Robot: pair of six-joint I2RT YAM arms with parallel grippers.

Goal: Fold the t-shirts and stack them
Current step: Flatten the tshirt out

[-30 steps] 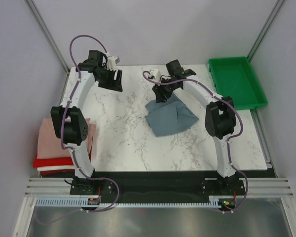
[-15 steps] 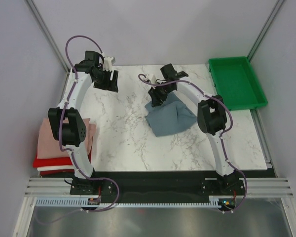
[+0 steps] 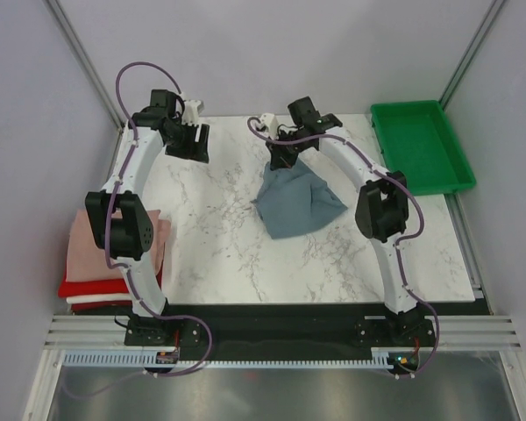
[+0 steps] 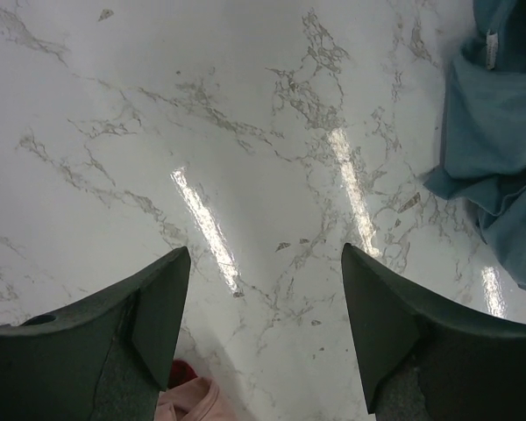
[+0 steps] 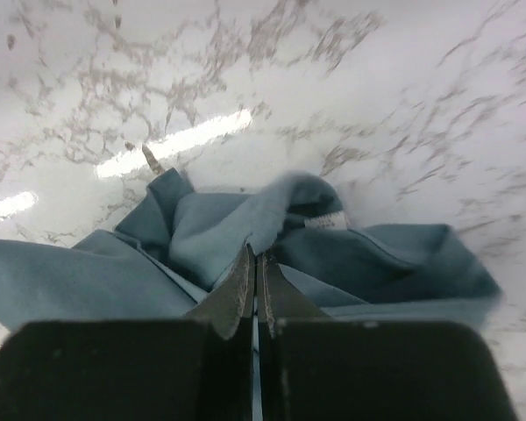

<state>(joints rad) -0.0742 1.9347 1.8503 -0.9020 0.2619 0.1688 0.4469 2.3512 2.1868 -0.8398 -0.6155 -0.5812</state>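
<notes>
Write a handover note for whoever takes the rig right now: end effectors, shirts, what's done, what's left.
Left end effector: open, holding nothing, above the bare marble table at its far left.
Right end effector: shut on a fold of the blue-grey shirt, at the shirt's far edge.
The blue-grey shirt is bunched up mid-table, not folded.
Done: pink shirt, red shirt and white shirt lie folded in a stack at the table's near left edge, pink on top.
Left: spread and fold the blue-grey shirt, then put it on the stack.
</notes>
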